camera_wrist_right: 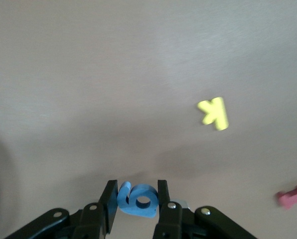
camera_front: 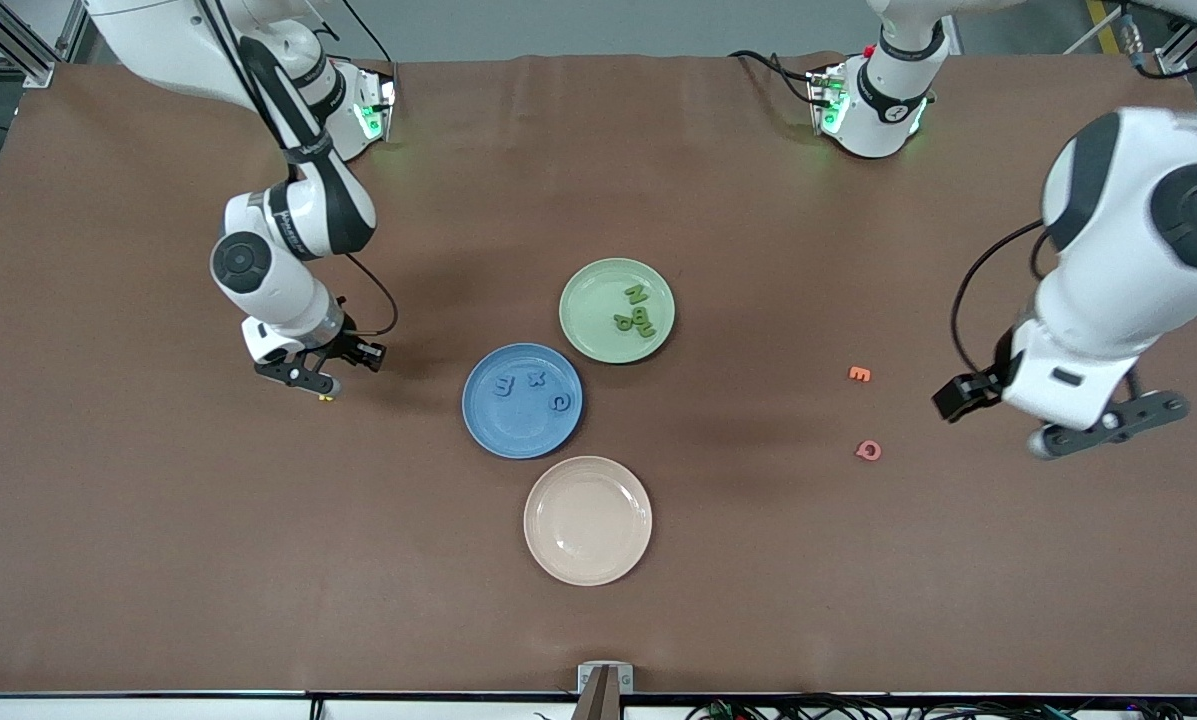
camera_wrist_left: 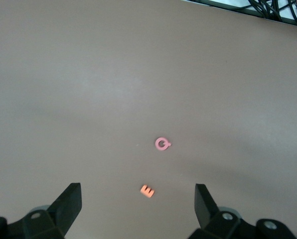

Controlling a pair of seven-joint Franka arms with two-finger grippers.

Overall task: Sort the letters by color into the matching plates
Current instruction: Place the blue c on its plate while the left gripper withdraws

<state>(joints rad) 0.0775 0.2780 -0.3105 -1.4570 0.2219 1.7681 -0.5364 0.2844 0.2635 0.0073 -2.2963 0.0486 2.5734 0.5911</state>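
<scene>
A: Which step now?

B: Last blue letter, I'd say. Right pincer (camera_wrist_right: pixel 134 199) is clamped on the blue g (camera_wrist_right: pixel 137 199), held flat between the fingers, just above the table (camera_front: pixel 158 560) toward the right arm's end. A yellow K (camera_wrist_right: pixel 213 113) lies on the table right by it, a pink piece (camera_wrist_right: pixel 292 196) close too.

A: And the plates?

B: Blue plate (camera_front: pixel 488 425) carries three blue letters: m (camera_front: pixel 504 386), x (camera_front: pixel 535 378), c (camera_front: pixel 557 403). Green plate (camera_front: pixel 588 300) sits at approx 1 o'clock from it, touching or nearly so, w/ the green letters (camera_front: pixel 637 309) bunched just right of its middle. Looks like all four, but they overlap, so can't be sure. Cream plate (camera_front: pixel 548 540) at 5 o'clock of the blue one, bare.

A: Left arm?

B: Moving. Left pincer (camera_wrist_left: pixel 138 204) hangs wide over the table's other end, holding nothing. Orange E (camera_wrist_left: pixel 147 190) and pink Q (camera_wrist_left: pixel 162 144) under it, no matching plate for those.

A: Next move needs?

B: Lift the g enough to clear the rim, carry it over the blue plate, drop on a bare patch, e.g. the 7 o'clock part, away from m, x, c.
</scene>
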